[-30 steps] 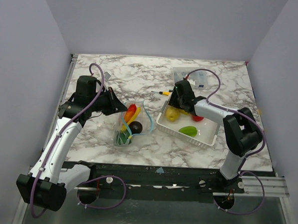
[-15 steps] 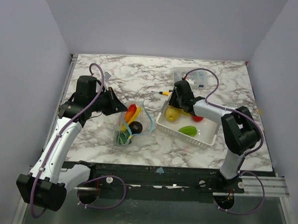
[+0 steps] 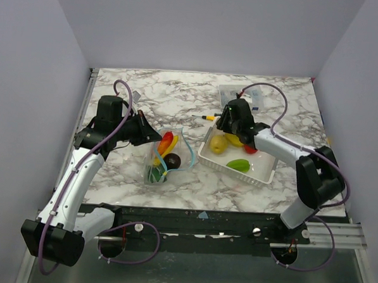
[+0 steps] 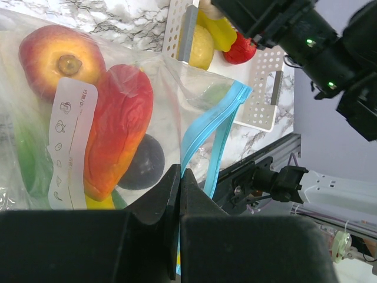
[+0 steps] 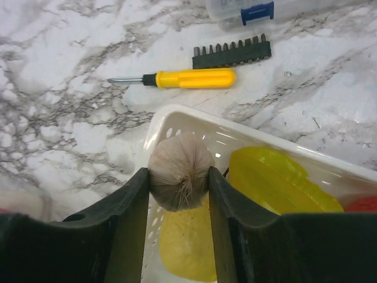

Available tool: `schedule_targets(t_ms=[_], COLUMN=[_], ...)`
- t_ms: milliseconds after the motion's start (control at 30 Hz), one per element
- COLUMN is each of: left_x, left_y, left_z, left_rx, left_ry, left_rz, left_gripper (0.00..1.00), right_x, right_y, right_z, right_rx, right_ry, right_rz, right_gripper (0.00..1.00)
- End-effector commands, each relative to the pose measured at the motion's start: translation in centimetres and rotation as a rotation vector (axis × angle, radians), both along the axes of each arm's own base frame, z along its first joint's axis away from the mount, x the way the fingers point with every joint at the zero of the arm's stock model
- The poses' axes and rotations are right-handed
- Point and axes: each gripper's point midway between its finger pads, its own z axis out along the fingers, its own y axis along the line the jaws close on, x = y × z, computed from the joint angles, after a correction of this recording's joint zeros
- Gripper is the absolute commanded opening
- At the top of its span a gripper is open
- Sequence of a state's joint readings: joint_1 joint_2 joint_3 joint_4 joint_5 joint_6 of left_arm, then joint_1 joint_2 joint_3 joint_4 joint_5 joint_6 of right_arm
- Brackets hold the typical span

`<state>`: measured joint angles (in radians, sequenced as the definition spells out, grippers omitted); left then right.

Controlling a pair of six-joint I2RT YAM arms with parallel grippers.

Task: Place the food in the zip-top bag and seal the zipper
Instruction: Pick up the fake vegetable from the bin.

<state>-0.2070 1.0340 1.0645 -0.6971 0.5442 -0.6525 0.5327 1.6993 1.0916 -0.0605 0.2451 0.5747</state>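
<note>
1. Top external: shows the left gripper (image 3: 152, 135) closed on the left edge of the zip-top bag (image 3: 167, 158), which lies on the marble table (image 3: 134, 94) between the arms, with red, yellow, dark and green food inside. Puts the right gripper (image 3: 229, 127) over the far left corner of the white basket (image 3: 265, 177), but hides how its fingers stand. Finds a yellow piece (image 3: 218, 143), a red piece (image 3: 251, 149) and a green piece (image 3: 238, 164) lying in the basket.
2. Left wrist: shows the fingers pressed together, pinching the clear film just beside the light-blue zipper (image 4: 207, 134), whose two strips part toward the fingers. Shows through the plastic a red-yellow apple (image 4: 58, 59), a long red pepper (image 4: 118, 132) and a dark round piece (image 4: 144, 163) touching the pepper.
3. Right wrist: shows the fingers partly closed, clamped on both sides of a pale garlic-like bulb (image 5: 179, 177) held above the basket's corner. Shows beyond the rim, on the marble, a yellow-handled screwdriver (image 5: 194, 78), a black bit strip (image 5: 232, 54) and a clear box (image 5: 257, 12) with a blue latch.
</note>
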Motion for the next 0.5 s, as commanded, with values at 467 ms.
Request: schedule_targets(t_ms=[467], left_x=[0.2], left_y=[-0.4], left_z=[0.7], left_rx=[-0.024], left_ry=[-0.018], left_rz=[-0.016], left_gripper=[0.0], right_x=[-13.6], right_y=[6.5], right_z=[14.4], right_rx=[0.37], right_ry=[-0.134], right_rz=[0.538], right_gripper=[0.37])
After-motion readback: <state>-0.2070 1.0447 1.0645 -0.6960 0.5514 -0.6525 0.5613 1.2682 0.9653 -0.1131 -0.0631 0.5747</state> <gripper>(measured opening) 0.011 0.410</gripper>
